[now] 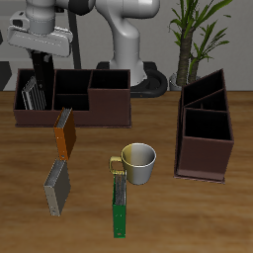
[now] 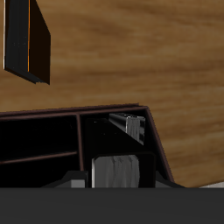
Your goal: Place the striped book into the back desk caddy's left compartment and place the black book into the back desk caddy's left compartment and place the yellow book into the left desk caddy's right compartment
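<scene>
The striped book [image 1: 32, 96] leans tilted inside the back desk caddy [image 1: 109, 112], in its left compartment. The wrist view looks down on the striped book [image 2: 118, 171] between the dark caddy walls [image 2: 52, 131]. My gripper [image 1: 42, 67] hangs just above that compartment, at the book's upper edge; its fingers blend into the dark interior. The yellow book [image 1: 65, 133] stands on the table right in front of this caddy, and the wrist view catches it too [image 2: 24, 39]. The black book [image 1: 56, 186] stands upright nearer the front edge. The left desk caddy [image 1: 203, 158] holds nothing.
A white mug [image 1: 139, 163] stands mid-table with a green book [image 1: 120, 203] beside it, reaching toward the front edge. A potted plant [image 1: 190, 40] stands at the back behind the left desk caddy.
</scene>
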